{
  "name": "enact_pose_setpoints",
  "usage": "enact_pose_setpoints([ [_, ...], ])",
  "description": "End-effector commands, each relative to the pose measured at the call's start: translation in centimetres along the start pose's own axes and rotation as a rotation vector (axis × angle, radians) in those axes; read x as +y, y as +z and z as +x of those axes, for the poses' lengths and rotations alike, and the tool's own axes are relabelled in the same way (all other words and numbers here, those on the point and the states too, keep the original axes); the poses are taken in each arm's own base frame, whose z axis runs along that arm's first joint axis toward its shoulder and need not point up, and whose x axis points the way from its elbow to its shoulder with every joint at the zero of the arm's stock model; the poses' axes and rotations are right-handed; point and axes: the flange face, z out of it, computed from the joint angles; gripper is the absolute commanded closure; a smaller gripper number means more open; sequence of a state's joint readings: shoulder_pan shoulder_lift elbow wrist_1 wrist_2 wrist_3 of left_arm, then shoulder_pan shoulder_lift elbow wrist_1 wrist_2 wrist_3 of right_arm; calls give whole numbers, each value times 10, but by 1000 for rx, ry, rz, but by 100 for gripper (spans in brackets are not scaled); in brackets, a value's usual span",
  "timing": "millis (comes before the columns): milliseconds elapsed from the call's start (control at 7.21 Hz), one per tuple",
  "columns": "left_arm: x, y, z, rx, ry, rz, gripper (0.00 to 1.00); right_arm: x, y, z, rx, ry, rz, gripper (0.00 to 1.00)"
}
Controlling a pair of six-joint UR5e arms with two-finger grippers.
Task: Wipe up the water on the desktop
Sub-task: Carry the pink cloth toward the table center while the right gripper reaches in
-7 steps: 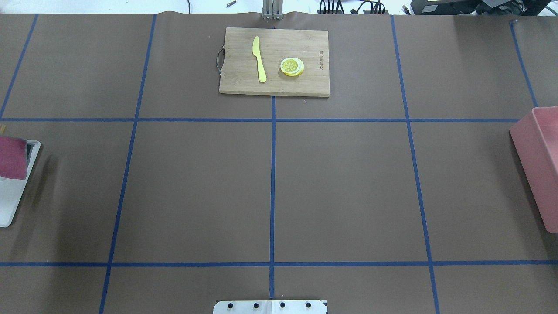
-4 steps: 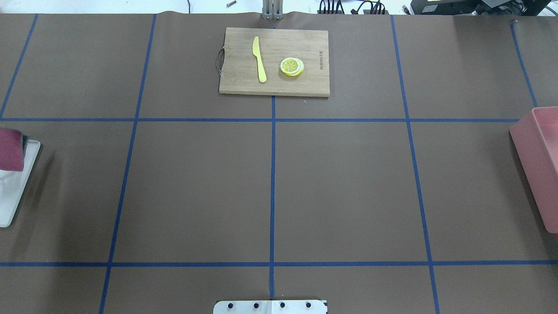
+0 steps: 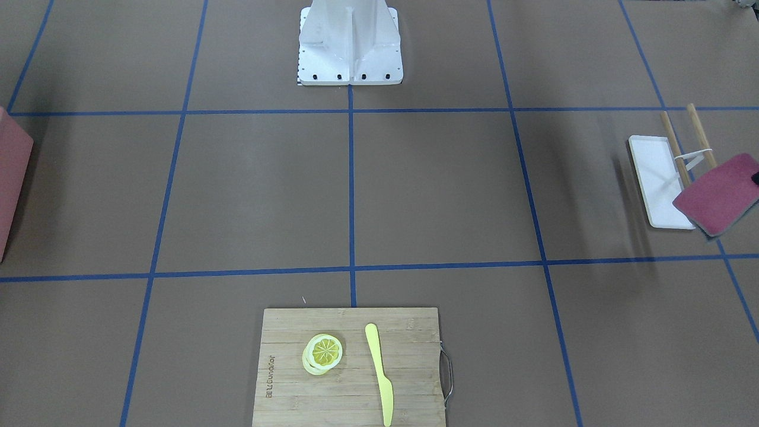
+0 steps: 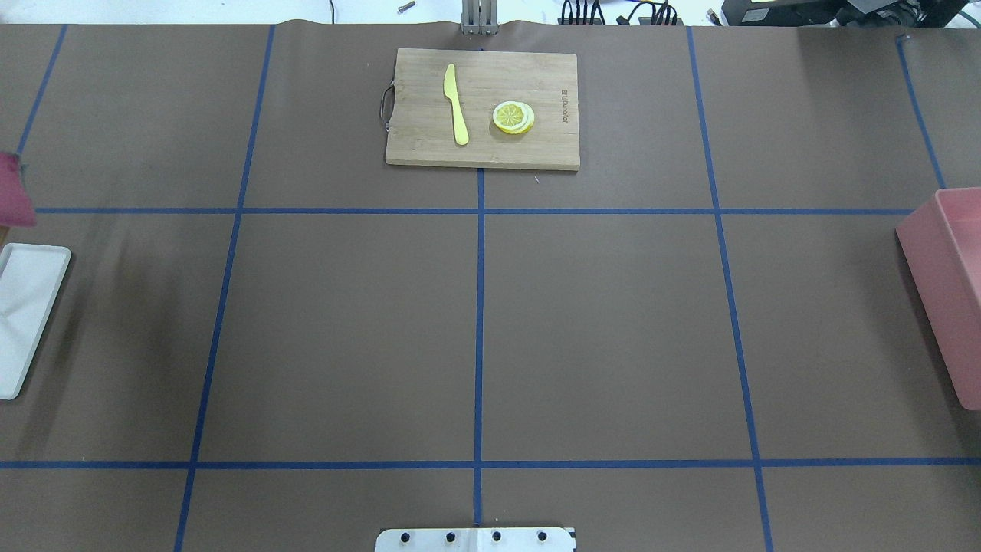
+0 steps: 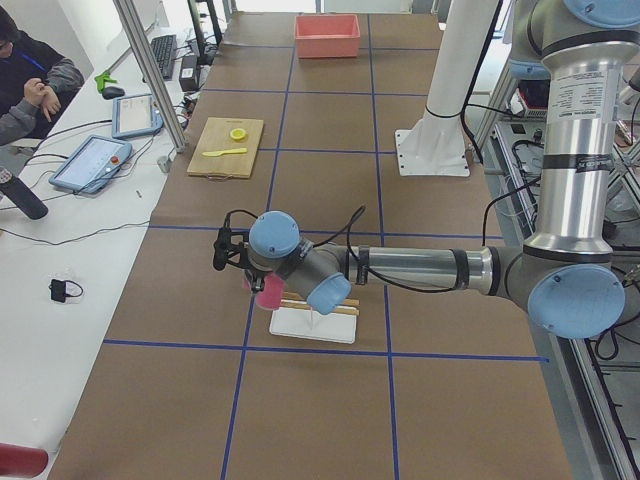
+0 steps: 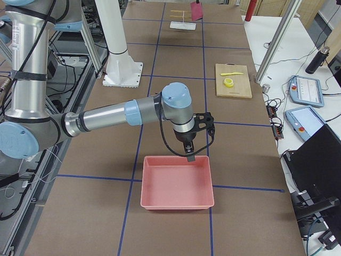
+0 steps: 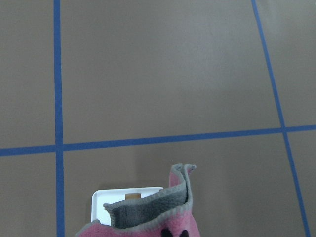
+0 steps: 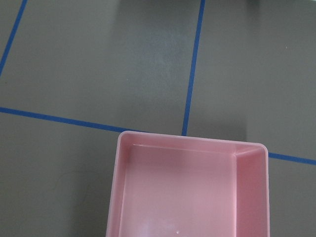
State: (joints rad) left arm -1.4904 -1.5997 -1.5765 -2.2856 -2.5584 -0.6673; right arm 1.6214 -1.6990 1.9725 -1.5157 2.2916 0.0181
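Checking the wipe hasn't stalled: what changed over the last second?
The magenta cloth, carried aloft, moved from over the white tray toward the far side of the desktop, leaving the tray uncovered in the overhead view. Nothing newly grasped or released. Cutting board, knife, lemon slices and pink bin unmoved.

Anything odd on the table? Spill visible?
No water shows anywhere on the desktop. The cloth hangs in the air by the white tray; the knife and lemon slices lie neatly on the cutting board. Nothing else stands out.
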Motion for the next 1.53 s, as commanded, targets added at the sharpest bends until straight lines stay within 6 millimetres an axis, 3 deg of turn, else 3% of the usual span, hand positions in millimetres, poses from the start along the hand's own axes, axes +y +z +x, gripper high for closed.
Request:
enact_pose_setpoints([
  [0, -27, -8, 29, -16, -53, 67, 100, -9, -10, -14, -42, -90, 120, 4],
  [139, -31, -13, 41, -19, -55, 89, 100, -10, -20, -31, -153, -155, 175, 5],
  [416, -46, -17, 70, 16, -127, 105, 100, -9, -18, -30, -163, -160, 174, 2],
  [971, -42, -19, 70, 18, -132, 110, 100, -8, -17, -30, -163, -159, 173, 2],
  [1110, -44, -22, 78, 20, -114, 120, 100, -8, -17, -30, -163, -155, 171, 2],
  [1249, -45, -9, 99, 36, -95, 99, 100, -15, -14, -44, -181, -187, 177, 2],
  [1388, -49, 10, 132, 63, -133, 69, 100, -23, -5, -73, -220, -193, 186, 12],
])
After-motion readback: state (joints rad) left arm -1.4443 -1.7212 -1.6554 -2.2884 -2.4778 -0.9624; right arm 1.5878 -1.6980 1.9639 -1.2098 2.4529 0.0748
